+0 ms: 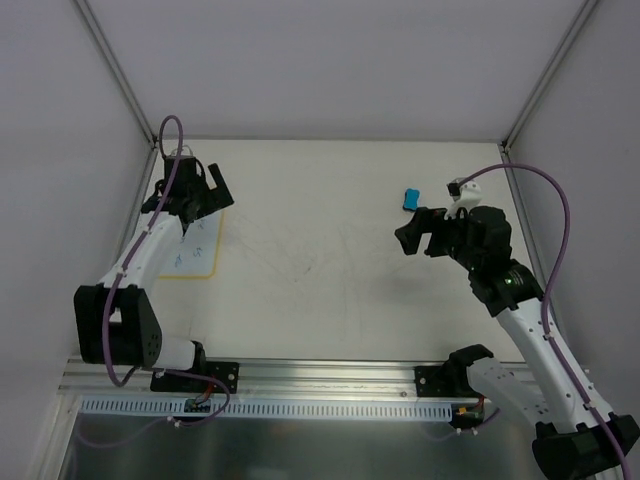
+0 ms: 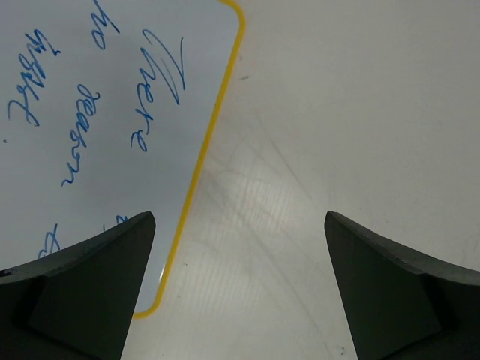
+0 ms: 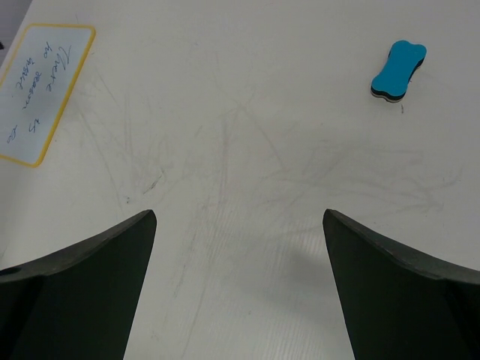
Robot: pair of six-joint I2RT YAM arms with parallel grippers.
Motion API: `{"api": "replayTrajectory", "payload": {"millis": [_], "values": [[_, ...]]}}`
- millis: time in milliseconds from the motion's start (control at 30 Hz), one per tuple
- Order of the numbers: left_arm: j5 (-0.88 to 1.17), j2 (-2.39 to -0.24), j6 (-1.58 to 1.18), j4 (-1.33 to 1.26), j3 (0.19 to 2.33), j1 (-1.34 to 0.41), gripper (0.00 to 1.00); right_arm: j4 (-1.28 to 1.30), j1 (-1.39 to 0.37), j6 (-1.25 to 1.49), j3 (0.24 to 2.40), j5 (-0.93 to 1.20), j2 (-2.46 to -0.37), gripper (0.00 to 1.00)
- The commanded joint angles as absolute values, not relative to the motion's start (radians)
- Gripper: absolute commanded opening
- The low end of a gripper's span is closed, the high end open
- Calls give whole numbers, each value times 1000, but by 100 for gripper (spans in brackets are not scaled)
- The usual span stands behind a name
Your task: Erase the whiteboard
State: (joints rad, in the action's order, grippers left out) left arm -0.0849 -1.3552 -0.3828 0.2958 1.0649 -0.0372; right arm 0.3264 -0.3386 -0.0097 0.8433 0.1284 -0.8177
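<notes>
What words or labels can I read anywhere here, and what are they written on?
"There": blue handwriting on the whiteboard.
"reason": same board, probably; the handwriting is loose.
The other words on the board are cut off or too scrawled to read.
No writing shows on the eraser.

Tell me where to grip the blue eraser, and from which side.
Grip the blue eraser across its pinched waist, coming straight down from above. It lies flat on the table and is bone-shaped, so the midsection is the narrowest span and the wider ends should keep it from sliding out. The open right gripper is nearer; probably turn the wrist so it closes across the short axis.
</notes>
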Motion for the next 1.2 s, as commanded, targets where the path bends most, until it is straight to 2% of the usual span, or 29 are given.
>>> {"api": "replayTrajectory", "payload": {"millis": [0,200,500,600,633,767,833,900,1167], "values": [[-124,-1488,-423,295,1140,-26,99,287,-342,9,833,189,-784,99],[-91,-1692,-431,293,1167,-26,86,287,-342,-32,831,202,-762,99],[-57,-1833,-477,296,1180,-26,67,285,-341,-78,824,195,-709,99],[-43,-1858,-482,298,1178,-26,58,287,-342,-77,822,193,-709,99],[-34,-1862,-485,298,1177,-26,51,285,-342,-74,819,193,-709,99],[27,-1875,-511,301,1152,-37,36,287,-342,-72,821,183,-709,99],[46,-1878,-520,302,1144,-66,34,285,-342,-72,821,178,-706,99],[54,-1876,-525,310,1144,-96,25,285,-342,-72,819,170,-707,99],[143,-1925,-589,321,1203,-377,20,287,-341,-64,819,144,-704,99]]}}
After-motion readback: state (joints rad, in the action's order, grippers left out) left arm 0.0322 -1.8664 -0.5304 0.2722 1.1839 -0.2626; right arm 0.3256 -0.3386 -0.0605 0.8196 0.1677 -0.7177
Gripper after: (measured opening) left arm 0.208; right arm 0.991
